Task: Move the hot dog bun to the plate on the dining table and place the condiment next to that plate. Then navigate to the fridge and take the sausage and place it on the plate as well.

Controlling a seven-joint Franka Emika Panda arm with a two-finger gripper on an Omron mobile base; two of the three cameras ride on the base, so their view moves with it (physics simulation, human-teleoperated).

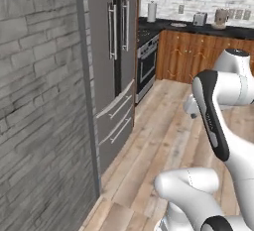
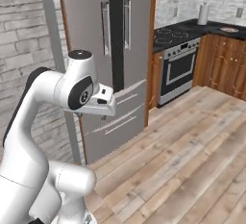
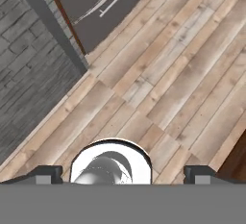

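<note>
I'm keeping the gripper (image 3: 123, 172) spread apart and empty, pointing down at the wooden floor (image 3: 182, 69). In the left base view the fridge (image 1: 113, 71) is standing shut, near on the left. In the right base view it is facing the folded arm (image 2: 57, 103). There is still room to drive closer.

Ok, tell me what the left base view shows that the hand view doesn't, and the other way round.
Left base view alone: the fridge's upper doors with long upright handles, the oven, the dark counter with a toaster and a paper towel roll. Hand view alone: the open gripper, nothing between its fingertips. Both: the fridge's bottom drawer fronts, the grey brick wall and the wooden floor.
</note>
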